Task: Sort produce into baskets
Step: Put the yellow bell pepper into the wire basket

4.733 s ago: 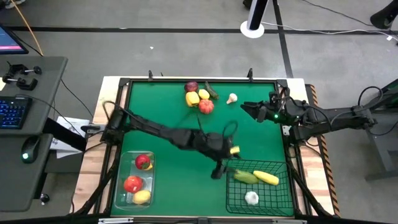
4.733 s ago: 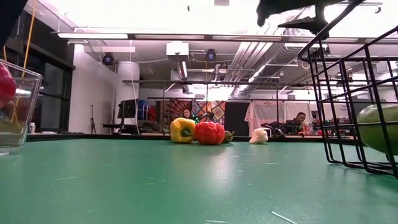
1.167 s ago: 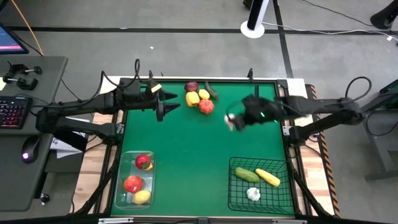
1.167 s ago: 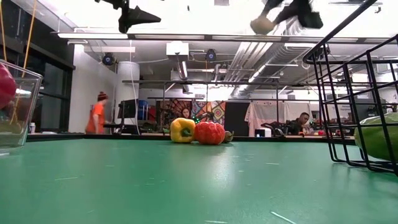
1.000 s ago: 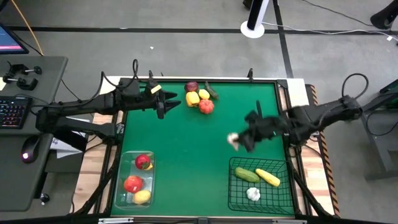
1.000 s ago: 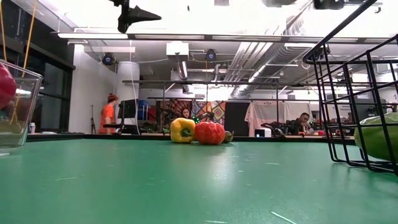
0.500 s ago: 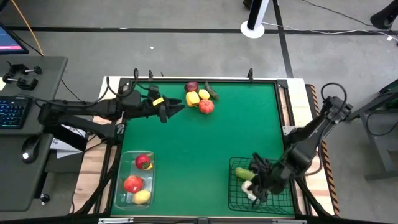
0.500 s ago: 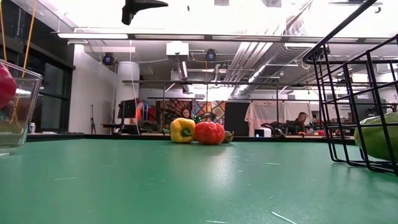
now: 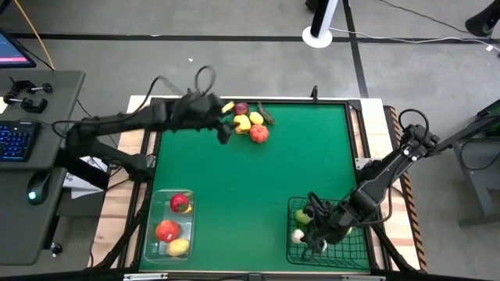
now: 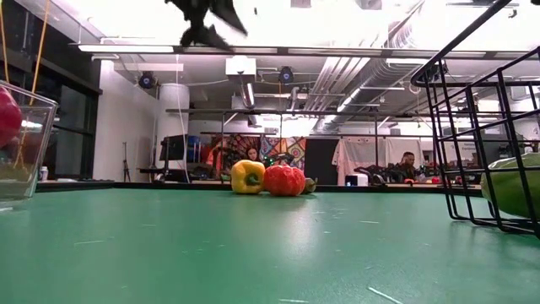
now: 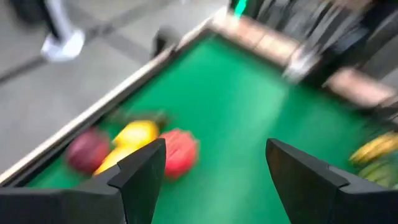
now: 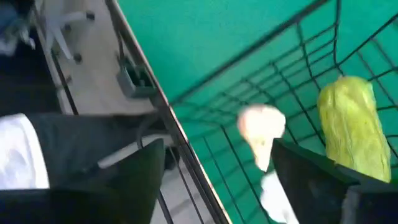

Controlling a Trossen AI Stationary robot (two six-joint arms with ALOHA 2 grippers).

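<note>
Right gripper (image 9: 311,229): low over the black wire basket (image 9: 355,248) at the bench's near right corner, fingers spread and holding nothing (its wrist view shows both dark fingers apart over the mesh).
Garlic (image 12: 262,127): a white bulb just clear of the right gripper's fingers, over the basket's near-left part; whether it already rests on the mesh I cannot tell, since the view is blurred.
Basket contents: a green cucumber (image 12: 351,124) lies beside the garlic; the arm covers much of the rest from above.
Left gripper (image 9: 224,127): raised over the far-left part of the green bench (image 9: 258,187), just beside the produce cluster, fingers apart and empty.
Produce cluster: yellow pepper (image 9: 241,122), orange-red tomato (image 9: 258,133), a dark red fruit (image 9: 241,108) and a yellow lemon (image 9: 255,118), bunched together by the far edge; in the low view pepper and tomato touch side by side.
Clear bin (image 9: 156,204): near left corner, holding two red apples (image 9: 180,203) and a yellow fruit at its near end.
Surroundings: a keyboard (image 9: 14,140) and mouse on a side desk left of the bench; people sit far back in the room.
</note>
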